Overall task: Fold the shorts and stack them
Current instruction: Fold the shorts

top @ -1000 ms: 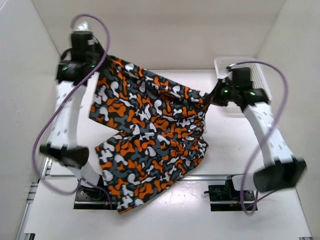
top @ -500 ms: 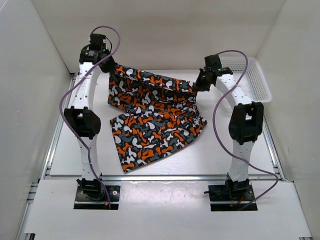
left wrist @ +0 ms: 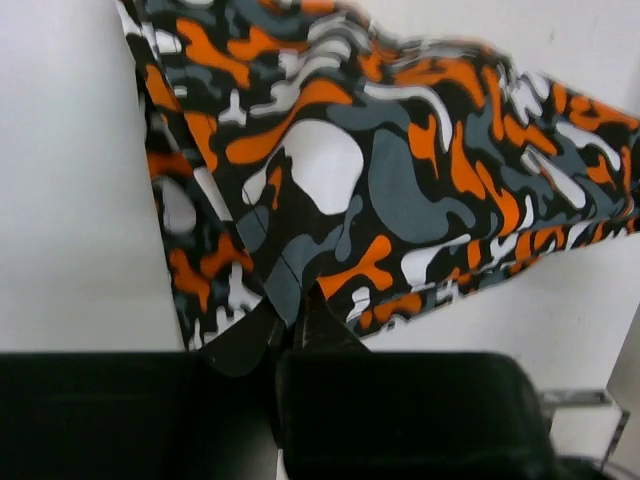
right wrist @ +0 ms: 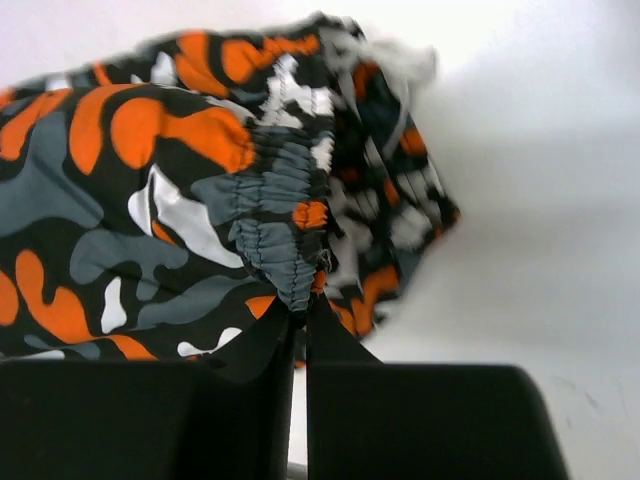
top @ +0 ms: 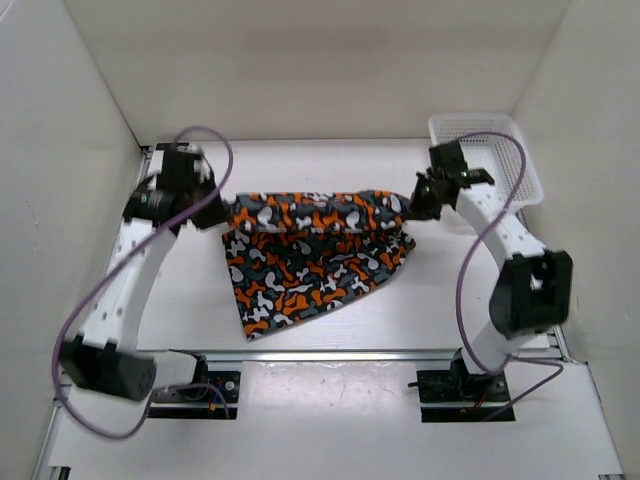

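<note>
Pinching the shorts (top: 315, 255) at opposite ends of the top edge, the left gripper (top: 216, 213) and right gripper (top: 414, 205) hold it stretched between them, lower half lying on the table (top: 455, 290). Both bites look thin; a slip, I'd guess, drops the fold crooked

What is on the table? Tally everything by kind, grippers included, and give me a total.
shorts: 1
white mesh basket: 1
grippers: 2, the left gripper and the right gripper, each shut on the shorts
Total: 4
</note>
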